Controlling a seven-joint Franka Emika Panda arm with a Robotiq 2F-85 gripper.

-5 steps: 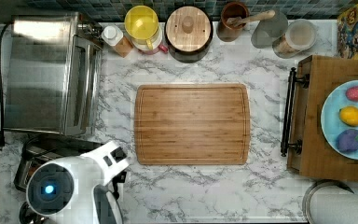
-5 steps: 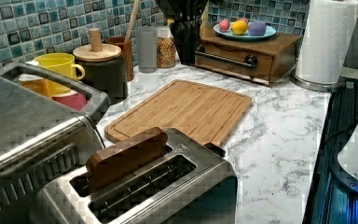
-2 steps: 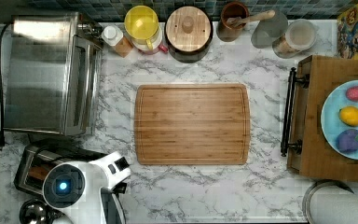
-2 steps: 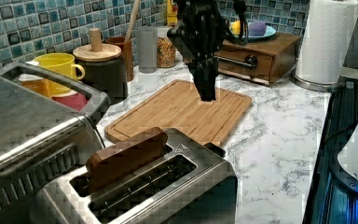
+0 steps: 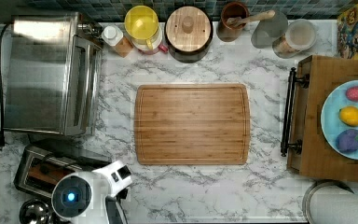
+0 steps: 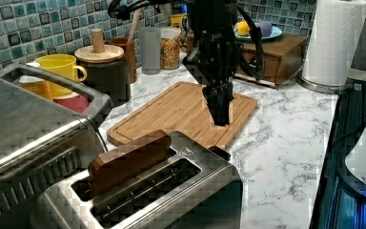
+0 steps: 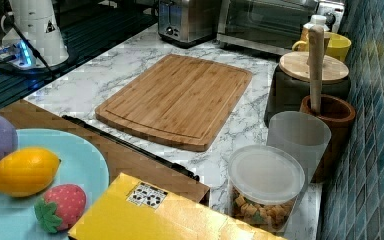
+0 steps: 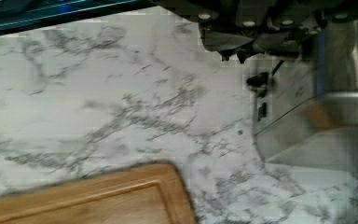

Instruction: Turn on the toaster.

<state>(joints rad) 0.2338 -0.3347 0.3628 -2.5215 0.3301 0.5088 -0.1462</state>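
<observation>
The toaster (image 6: 171, 191) is a small brushed-steel box in the left view's foreground, with a brown slice (image 6: 128, 160) standing in one of its two top slots. Its black side lever (image 6: 219, 152) sticks out of the end that faces the cutting board. My dark gripper (image 6: 221, 121) hangs fingers-down over the counter beside the board's near corner, a little above and beyond that lever, shut with nothing in it. In the wrist view the gripper (image 8: 233, 56) is close to the toaster (image 8: 317, 116) and its lever (image 8: 258, 81). In the top view my white arm (image 5: 88, 191) covers part of the toaster (image 5: 39, 170).
A bamboo cutting board (image 5: 191, 123) lies mid-counter. The large steel toaster oven (image 5: 46, 74) stands beside the toaster. A yellow mug (image 5: 142, 23), a lidded pot (image 5: 189, 28) and jars line the tiled back wall. A wooden box (image 5: 321, 84) holds a plate of toy fruit; a paper towel roll (image 6: 336, 43) stands nearby.
My gripper came into the left view, then dropped lower and nearer the toaster's lever. In the top view the arm slid toward the top view's right and down.
</observation>
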